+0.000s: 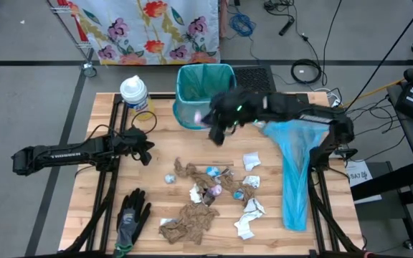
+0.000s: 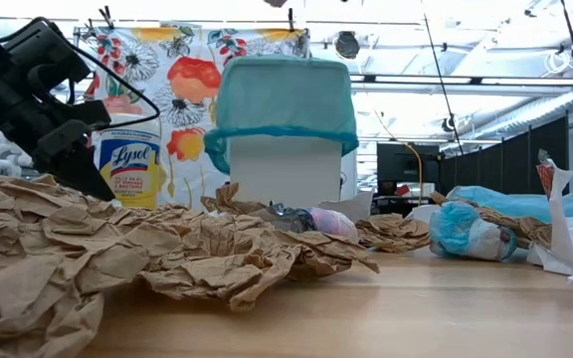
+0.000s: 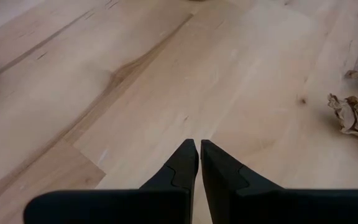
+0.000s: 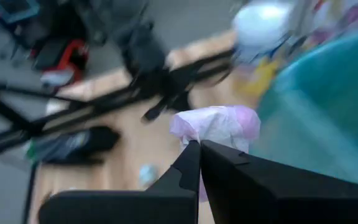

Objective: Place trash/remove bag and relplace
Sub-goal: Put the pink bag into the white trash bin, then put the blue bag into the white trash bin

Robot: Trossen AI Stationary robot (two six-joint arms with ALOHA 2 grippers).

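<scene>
The trash lies loose mid-table: crumpled brown paper [image 1: 192, 221], white tissue scraps [image 1: 251, 160] and small shiny wrapper balls [image 1: 212, 172]. The bin [image 1: 205, 92], lined with a teal bag [image 2: 285, 99], stands at the far edge. My right gripper [image 1: 212, 123] hangs high at the bin's near rim, shut on a pinkish-white tissue wad [image 4: 216, 124]. My left gripper [image 3: 199, 146] waits shut with nothing in it, low over bare wood at the table's left [image 1: 146, 147]. My right gripper pinches the pinkish-white tissue wad at its near edge [image 4: 197, 135] between its two fingers. The fingers come from the table's right side, slanting downward. The wad sticks out beyond the fingertips, lifted clear of the table beside the bin's teal wall [image 4: 316, 118].
A Lysol tub [image 1: 135, 93] stands far left beside the bin. A black-and-grey glove [image 1: 131, 215] lies near left. A folded light-blue spare bag [image 1: 296, 175] lies along the right side. Bare wood shows between the left gripper and the trash heap.
</scene>
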